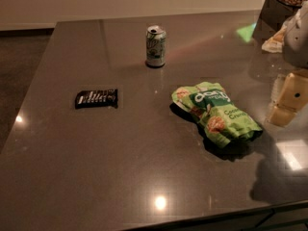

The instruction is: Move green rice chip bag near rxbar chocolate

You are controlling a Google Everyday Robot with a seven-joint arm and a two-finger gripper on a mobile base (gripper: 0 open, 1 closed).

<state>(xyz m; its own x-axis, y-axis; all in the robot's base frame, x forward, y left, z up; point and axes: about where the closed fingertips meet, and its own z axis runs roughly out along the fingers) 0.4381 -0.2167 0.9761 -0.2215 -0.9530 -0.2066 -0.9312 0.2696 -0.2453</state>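
Note:
The green rice chip bag (216, 112) lies flat on the dark table (120, 167), right of centre, its white logo facing up. The rxbar chocolate (96, 98) lies flat at the left of the table, well apart from the bag. My gripper (283, 113) hangs at the right edge of the view, just right of the bag and well above the table. It does not touch the bag. The white arm (297, 32) rises above it.
A green-and-white soda can (156, 46) stands upright at the back, between bar and bag. A dark box (273, 13) and other items sit at the back right corner. The table's left edge borders dark floor.

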